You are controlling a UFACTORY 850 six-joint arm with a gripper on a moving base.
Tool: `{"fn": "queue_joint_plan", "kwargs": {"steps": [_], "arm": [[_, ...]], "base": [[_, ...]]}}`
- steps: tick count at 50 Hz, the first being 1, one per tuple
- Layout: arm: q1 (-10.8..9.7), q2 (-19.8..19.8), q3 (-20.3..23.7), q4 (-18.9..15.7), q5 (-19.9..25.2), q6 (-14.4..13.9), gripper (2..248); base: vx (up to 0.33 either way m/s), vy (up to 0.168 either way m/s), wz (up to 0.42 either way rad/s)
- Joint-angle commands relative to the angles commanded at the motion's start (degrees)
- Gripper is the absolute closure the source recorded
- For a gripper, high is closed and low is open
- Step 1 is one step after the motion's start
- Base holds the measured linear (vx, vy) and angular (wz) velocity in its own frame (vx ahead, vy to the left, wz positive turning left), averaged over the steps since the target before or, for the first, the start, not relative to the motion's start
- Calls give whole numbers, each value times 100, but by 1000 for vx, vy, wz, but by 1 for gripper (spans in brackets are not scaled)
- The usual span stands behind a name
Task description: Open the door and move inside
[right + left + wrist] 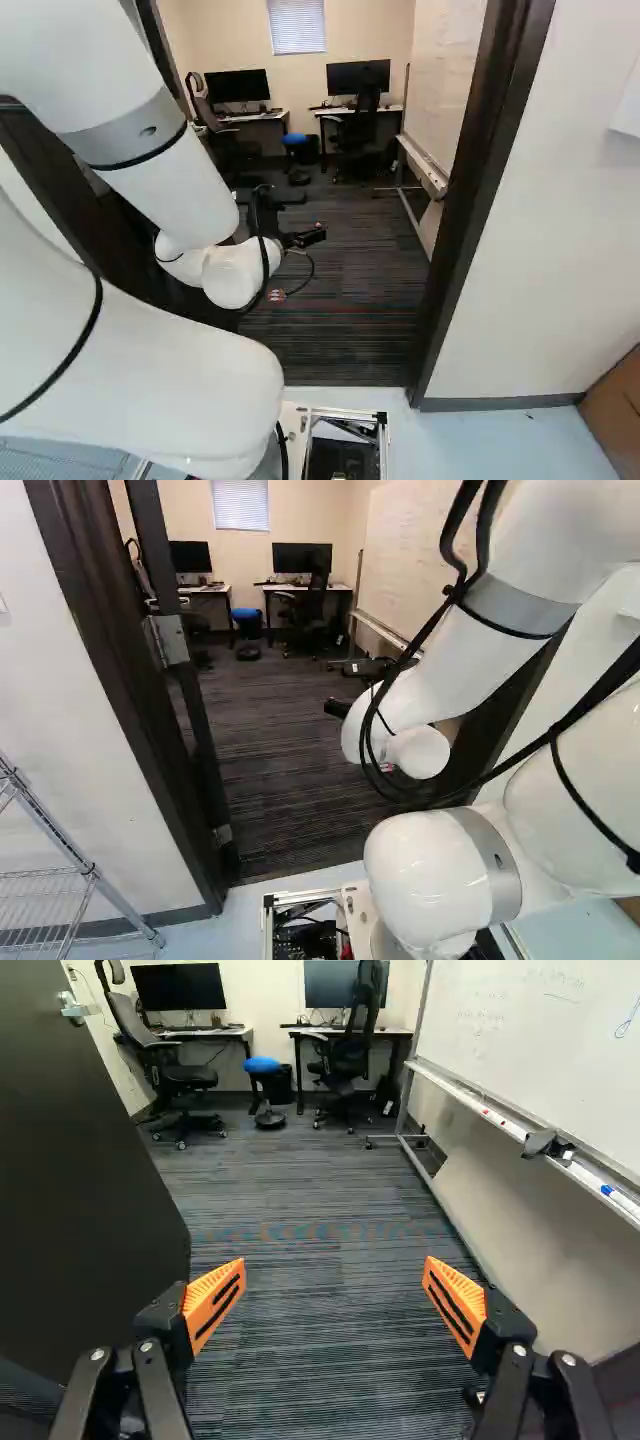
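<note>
The door [90,1180] stands open beside the claw [335,1260], whose 2 fingers are spread, gripping nothing. Opening looks done; I'd say entering comes now: the base [267,930] should roll ahead, keeping arm [170,180] and doorframe [480,200] apart.

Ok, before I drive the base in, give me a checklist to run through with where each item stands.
1. Door open: ok, the door stands swung into the room.
2. Gripper off the handle: ok, the gripper is open with nothing between its fingers, and the handle is well clear of it.
3. Stool out of the entrance: ok, the blue-seated stool stands back by the desks.
4. Base inside: not ok, the door frame is ahead of it.
5. Base fits between the door posts: cannot tell.
6. Arm clears the whiteboard while driving: cannot tell.
</note>
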Motion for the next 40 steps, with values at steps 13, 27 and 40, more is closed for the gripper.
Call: {"fn": "queue_joint_plan", "kwargs": {"steps": [13,27,40], "arm": [[0,0,0,0,0,0,3],[0,0,0,0,0,0,3],[0,0,0,0,0,0,3]], "base": [[1,-2,21],[151,3,-10],[207,0,-15]]}}
